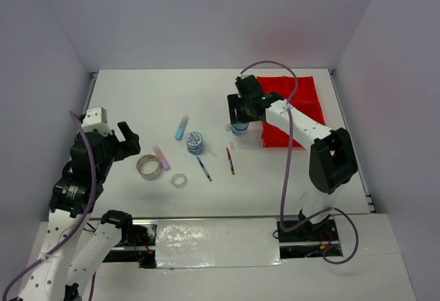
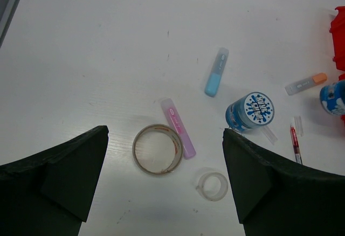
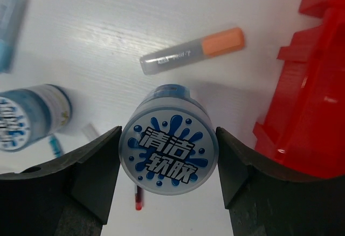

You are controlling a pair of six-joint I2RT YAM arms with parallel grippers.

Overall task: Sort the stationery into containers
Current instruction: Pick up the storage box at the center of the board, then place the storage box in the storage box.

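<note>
The right gripper (image 3: 168,139) is clamping the roll (image 3: 168,160), with one dark finger pressing on each side of its round wall. The roll is held above the white table (image 1: 151,102) with its axis tilted. Its flat top is facing the wrist camera and showing a glossy white disc printed with a blue splash and characters. It is held just left of the red tray (image 1: 302,102), apart from the tray's moulded, stepped plastic wall. The orange stick (image 3: 192,50) is lying flat just beyond the roll, its long axis running crosswise and its orange cap pointing toward the tray. The second roll (image 2: 250,112), of the same print, is standing upright near the table's middle. The blue stick (image 2: 214,80) and pink stick (image 2: 179,128) are lying flat on slanted axes. The pink stick is touching or just beside the large ring (image 2: 157,149), a thin brownish hoop. The small ring (image 2: 212,186) is showing clear and is lying near the hoop. The red pen (image 1: 229,161) and blue pen (image 1: 203,168) are lying nearly parallel, running near to far. The left gripper (image 2: 165,132) is hanging above the rings with its jaws spread wide, holding nothing.
</note>
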